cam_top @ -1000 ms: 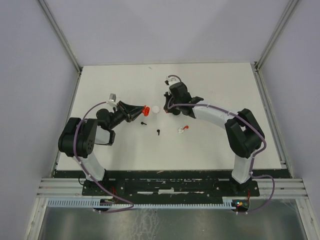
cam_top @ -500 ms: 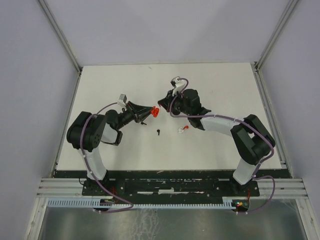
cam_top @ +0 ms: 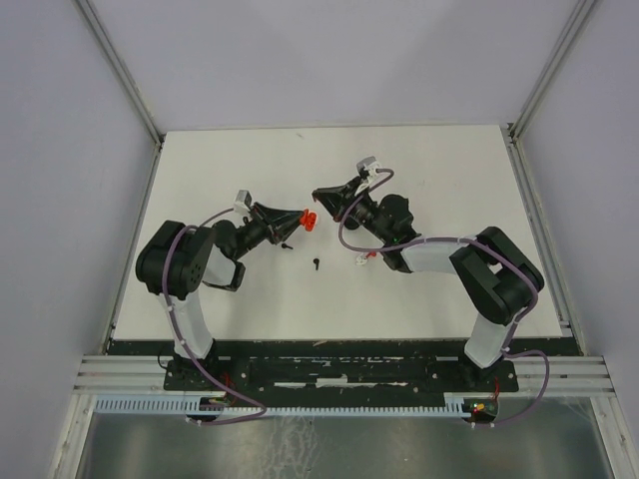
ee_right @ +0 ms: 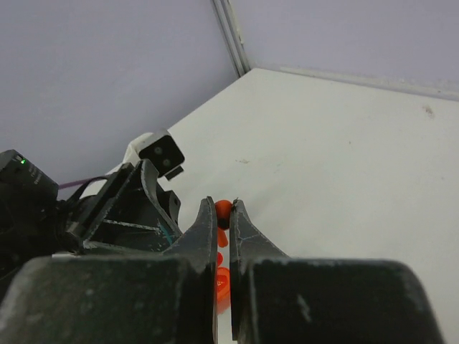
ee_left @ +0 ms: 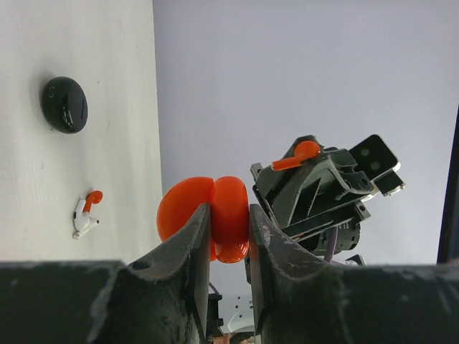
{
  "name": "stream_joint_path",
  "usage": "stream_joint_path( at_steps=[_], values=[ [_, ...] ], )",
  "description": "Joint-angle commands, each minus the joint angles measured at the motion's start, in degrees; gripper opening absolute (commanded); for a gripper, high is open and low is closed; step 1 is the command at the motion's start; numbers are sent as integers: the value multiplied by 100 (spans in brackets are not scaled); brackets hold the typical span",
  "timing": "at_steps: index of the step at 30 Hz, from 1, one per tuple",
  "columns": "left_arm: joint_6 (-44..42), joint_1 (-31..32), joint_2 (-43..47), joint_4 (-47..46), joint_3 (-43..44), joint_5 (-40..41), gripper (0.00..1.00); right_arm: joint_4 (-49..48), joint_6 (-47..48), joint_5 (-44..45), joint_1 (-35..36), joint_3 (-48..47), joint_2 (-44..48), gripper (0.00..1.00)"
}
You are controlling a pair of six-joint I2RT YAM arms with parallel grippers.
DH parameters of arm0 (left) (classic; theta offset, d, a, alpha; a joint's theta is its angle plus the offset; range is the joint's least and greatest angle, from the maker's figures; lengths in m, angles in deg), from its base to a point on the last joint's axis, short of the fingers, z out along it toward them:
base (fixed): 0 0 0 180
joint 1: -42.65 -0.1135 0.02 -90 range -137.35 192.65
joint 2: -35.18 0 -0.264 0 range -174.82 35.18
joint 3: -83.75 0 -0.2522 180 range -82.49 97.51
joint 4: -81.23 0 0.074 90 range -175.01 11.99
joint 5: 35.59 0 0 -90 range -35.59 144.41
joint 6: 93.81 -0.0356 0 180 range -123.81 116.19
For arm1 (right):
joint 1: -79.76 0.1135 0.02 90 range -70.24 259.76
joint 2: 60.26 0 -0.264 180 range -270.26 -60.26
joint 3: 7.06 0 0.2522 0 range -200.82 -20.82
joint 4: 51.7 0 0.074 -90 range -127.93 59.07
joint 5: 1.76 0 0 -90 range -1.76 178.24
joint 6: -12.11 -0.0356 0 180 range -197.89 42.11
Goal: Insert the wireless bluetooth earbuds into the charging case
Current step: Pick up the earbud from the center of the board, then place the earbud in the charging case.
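My left gripper (cam_top: pixel 298 220) is shut on the open orange-red charging case (cam_top: pixel 309 220), held off the table; in the left wrist view the case (ee_left: pixel 229 215) sits between the fingers. My right gripper (cam_top: pixel 319 197) faces it, shut on a red earbud (ee_right: pixel 224 208) held just above the case (ee_right: pixel 223 281). The left wrist view shows that earbud (ee_left: pixel 297 154) at the right gripper's tip. A red and white earbud (cam_top: pixel 364 259) and two black earbuds (cam_top: pixel 316 264) (cam_top: pixel 287 242) lie on the white table.
The white table (cam_top: pixel 449 180) has grey walls on three sides and metal rails at its edges. The two arms meet near its middle, their wrists close together. The loose earbuds lie just in front of the grippers.
My left gripper has carried the case slightly right. My right gripper has risen from the table and turned to face the case. The white disc seen earlier no longer shows.
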Motion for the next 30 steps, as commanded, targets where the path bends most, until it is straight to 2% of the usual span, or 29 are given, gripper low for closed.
stream_joint_path(
  at_steps=[1,30],
  values=[
    [474,1,-149,-1109,-30,78,3,-1298,-278,-334,-12,35,-223,2],
    [797,30,63,-1156,181,27,3,-1357,-243,-590,40,427,-421,2]
  ],
)
